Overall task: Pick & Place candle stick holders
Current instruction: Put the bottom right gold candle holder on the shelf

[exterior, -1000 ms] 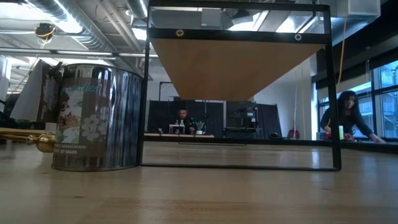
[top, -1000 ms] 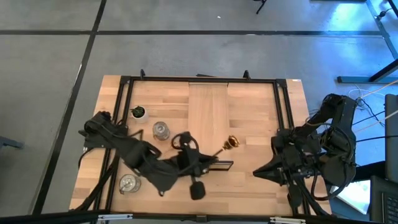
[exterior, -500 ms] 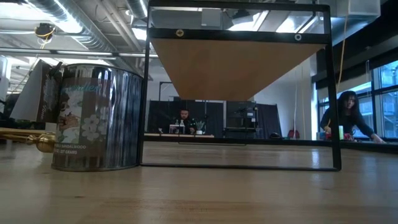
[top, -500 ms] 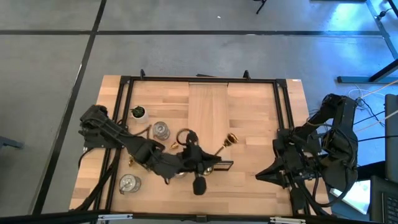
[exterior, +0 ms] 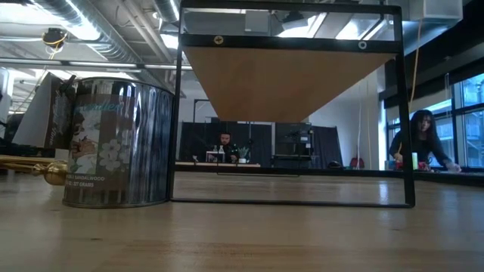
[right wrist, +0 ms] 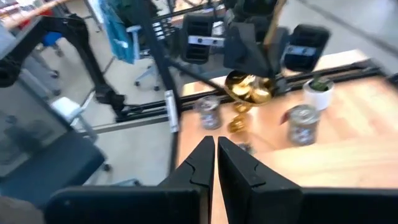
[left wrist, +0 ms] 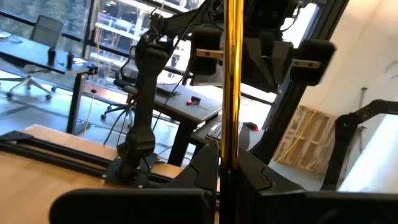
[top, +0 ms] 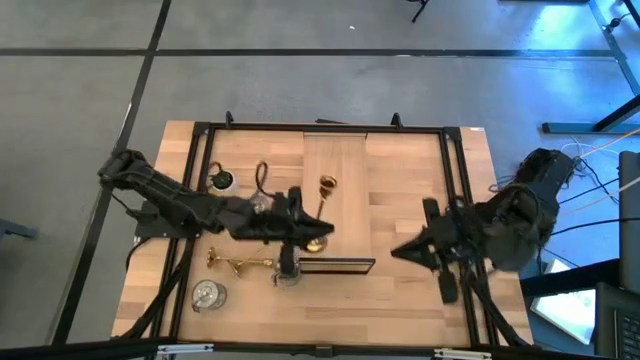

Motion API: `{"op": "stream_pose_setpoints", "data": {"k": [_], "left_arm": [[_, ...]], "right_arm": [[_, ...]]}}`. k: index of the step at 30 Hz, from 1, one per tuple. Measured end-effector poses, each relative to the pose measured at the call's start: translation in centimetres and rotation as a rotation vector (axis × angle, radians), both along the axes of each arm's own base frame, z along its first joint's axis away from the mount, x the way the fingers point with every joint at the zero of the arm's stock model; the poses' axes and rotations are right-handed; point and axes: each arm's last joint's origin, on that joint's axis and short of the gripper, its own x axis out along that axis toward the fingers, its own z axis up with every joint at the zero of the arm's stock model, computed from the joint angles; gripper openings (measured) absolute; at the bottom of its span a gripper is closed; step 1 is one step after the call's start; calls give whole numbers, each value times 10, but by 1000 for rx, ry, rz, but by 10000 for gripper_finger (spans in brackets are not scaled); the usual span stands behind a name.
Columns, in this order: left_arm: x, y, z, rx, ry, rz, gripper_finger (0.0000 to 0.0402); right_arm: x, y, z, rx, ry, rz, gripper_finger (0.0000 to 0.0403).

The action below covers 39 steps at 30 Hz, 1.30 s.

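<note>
The left gripper [top: 312,232] pinches a thin, shiny gold candle stick holder [top: 323,205] by its stem, which looks slippery, light and stiff.

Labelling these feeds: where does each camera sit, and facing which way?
High: overhead, straight down on table; both arms show.
Low: table height, level past silvery cup into room; no arm.
Left wrist: past shut left claw, along its gold holder.
Right wrist: past shut right claw toward left arm.
Shared: high and both wrists show that gold holder.
</note>
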Motion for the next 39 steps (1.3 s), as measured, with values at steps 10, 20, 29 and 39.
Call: {"op": "stream_pose_setpoints", "data": {"k": [10, 20, 29, 39], "left_arm": [[-53, 90, -6, 32, -75, -97, 13], [-83, 150, -26, 34, -95, -217, 16], [-70, 182, -48, 40, -4, -242, 12], [-53, 211, -53, -21, -201, -347, 12]], "right_arm": [[61, -78, -3, -54, -15, -100, 24], [109, -122, -57, 70, -294, -108, 24], [113, -157, -72, 44, -282, -290, 24], [127, -200, -76, 114, -357, -350, 121]]}}
